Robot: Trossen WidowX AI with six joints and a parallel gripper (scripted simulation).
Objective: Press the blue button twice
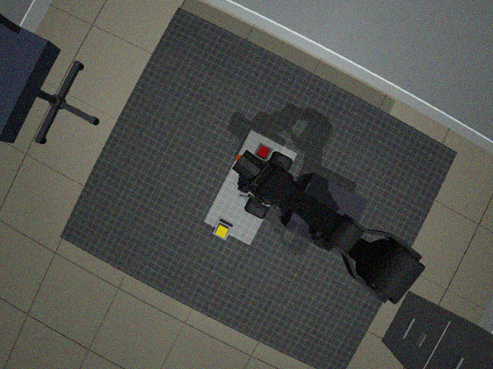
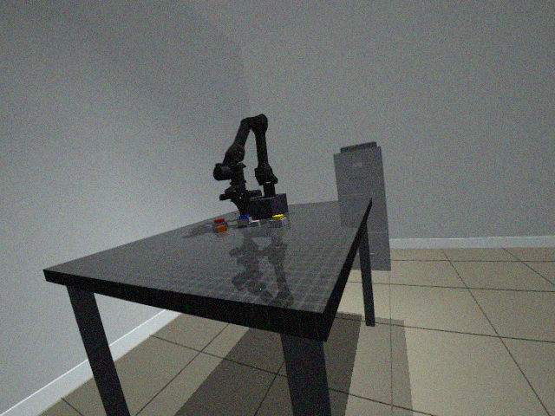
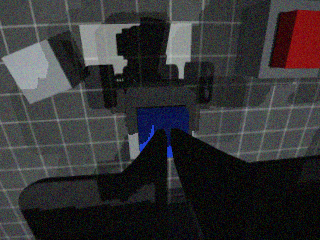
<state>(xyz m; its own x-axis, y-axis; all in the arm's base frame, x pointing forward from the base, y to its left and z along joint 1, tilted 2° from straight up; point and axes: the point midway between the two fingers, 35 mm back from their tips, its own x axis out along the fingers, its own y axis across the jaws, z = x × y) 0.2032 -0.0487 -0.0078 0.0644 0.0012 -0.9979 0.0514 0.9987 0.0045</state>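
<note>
The blue button (image 3: pixel 162 122) (image 2: pixel 244 217) sits in a grey housing on the light mat (image 1: pixel 231 200). In the wrist view my gripper (image 3: pixel 167 135) is shut with nothing between the fingers, and its joined fingertips rest on the near part of the blue button's top. In the top view the arm (image 1: pixel 280 186) covers the blue button. The red button (image 1: pixel 262 151) (image 3: pixel 297 40) (image 2: pixel 218 220) stands to one side. The yellow button (image 1: pixel 222 231) (image 2: pixel 277 217) stands at the mat's other end.
A grey block (image 3: pixel 37 67) lies left of the blue button in the wrist view. An orange block (image 2: pixel 221 227) (image 1: pixel 238 157) lies near the red button. The arm's base (image 1: pixel 384 266) stands near the table's edge. A chair and a cabinet stand on the floor.
</note>
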